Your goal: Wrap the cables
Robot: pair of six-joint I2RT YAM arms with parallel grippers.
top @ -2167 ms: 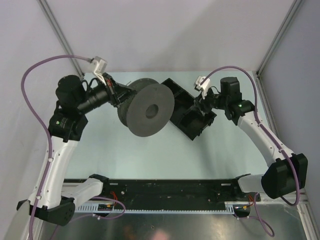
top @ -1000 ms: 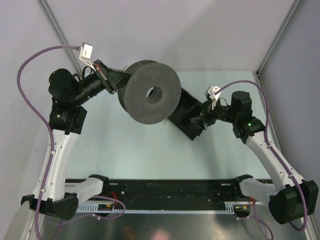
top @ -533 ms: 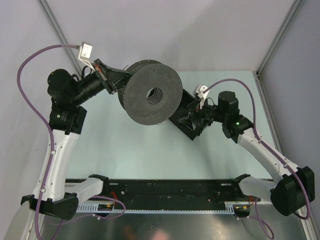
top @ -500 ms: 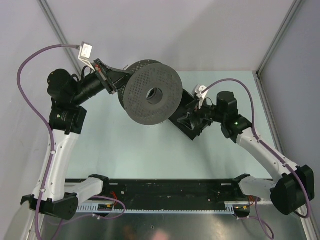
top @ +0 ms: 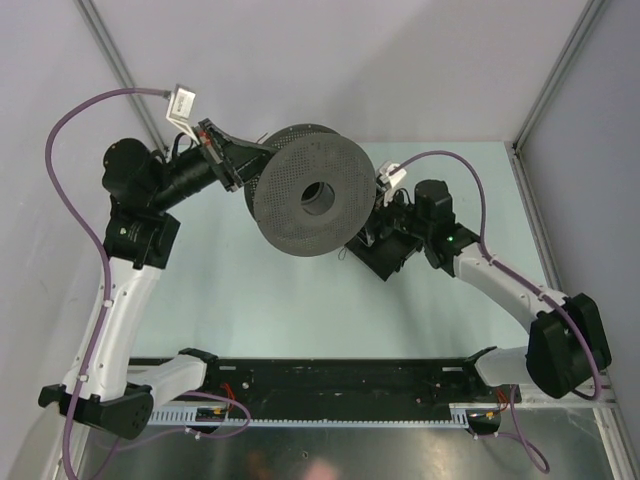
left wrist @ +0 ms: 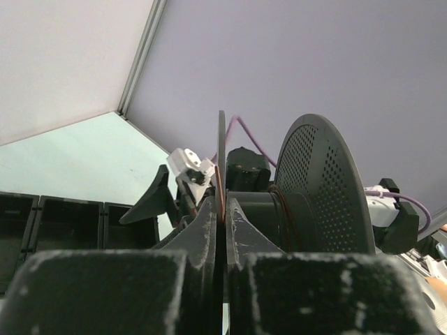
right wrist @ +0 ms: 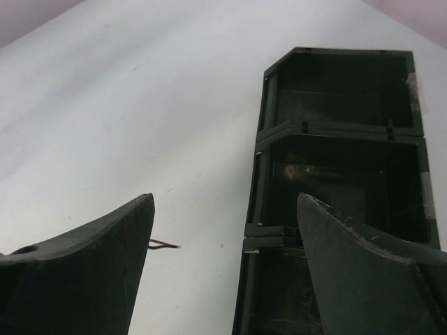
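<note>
My left gripper [top: 244,168] is shut on the thin rear flange of the dark grey spool [top: 312,202] and holds it up off the table, perforated face toward the top camera. In the left wrist view the jaws [left wrist: 223,207] pinch that flange edge, and a few turns of thin brownish cable [left wrist: 275,204] lie on the spool's core. My right gripper [top: 372,233] sits just right of the spool, low over the black bins. It is open [right wrist: 225,199] with nothing between its fingers. A short loose cable end [right wrist: 166,245] hangs from the spool beside the left finger [right wrist: 91,269].
A row of black open bins [top: 385,245] lies diagonally under and behind the spool; in the right wrist view the black bins [right wrist: 335,132] fill the right half. Grey walls close in the back and sides. A black rail [top: 340,385] runs along the near edge.
My right arm has shifted slightly left over the bins, and its gripper has opened wider. My left arm has shifted the spool slightly to the right.
</note>
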